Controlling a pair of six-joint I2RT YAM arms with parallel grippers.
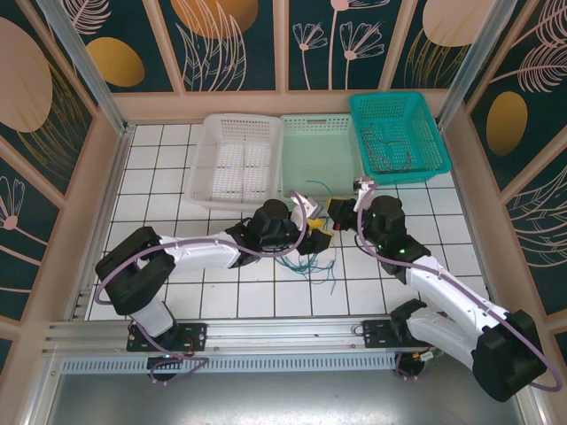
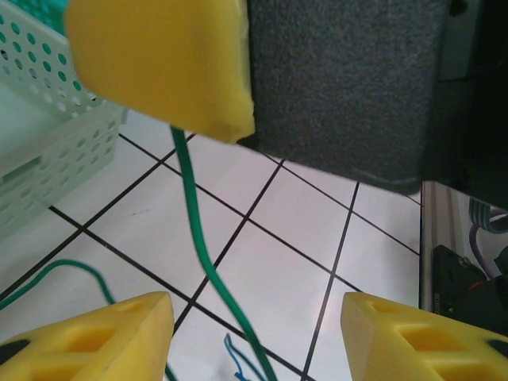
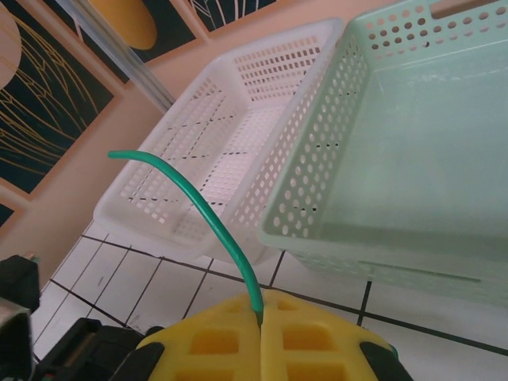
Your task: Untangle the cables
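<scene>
**Top external.** Both arms reach into the middle of the frame. The left pincer point(image 1: 312, 241) and the right pincer point(image 1: 339, 211) sit close together just below the pale green basket point(image 1: 319, 124). Beneath them, a loose tangle of cables point(image 1: 312, 267) in green and blue lies on the tiled surface point(image 1: 177, 292) and trails toward the lower centre. Some dark cables point(image 1: 390, 150) lie in the teal basket point(image 1: 434, 133) at upper right, and a white basket point(image 1: 199, 159) stands at upper left. From this height I cannot tell how the jaws stand.

**Left wrist.** The left pincer point(image 2: 255, 317) is spread, with its yellow fingers point(image 2: 87, 337) at the two bottom corners. The green cable point(image 2: 198, 238) hangs from the right pincer's yellow pad point(image 2: 159, 63) at upper left. It runs down between the spread fingers and appears to touch neither. It looks to be hung there so this pincer can take a second hold lower on the same strand. A blue cable point(image 2: 238, 361) lies on the tiles at the bottom edge.

**Right wrist.** The right pincer point(image 3: 260, 305) is pressed together at bottom centre, pinching the green cable point(image 3: 214, 230). The free end arcs toward the upper left, in front of the white basket point(image 3: 238, 119). Gripping near that end probably lifts one strand clear of the heap, so the rest of it can be drawn out of the tangle.
</scene>
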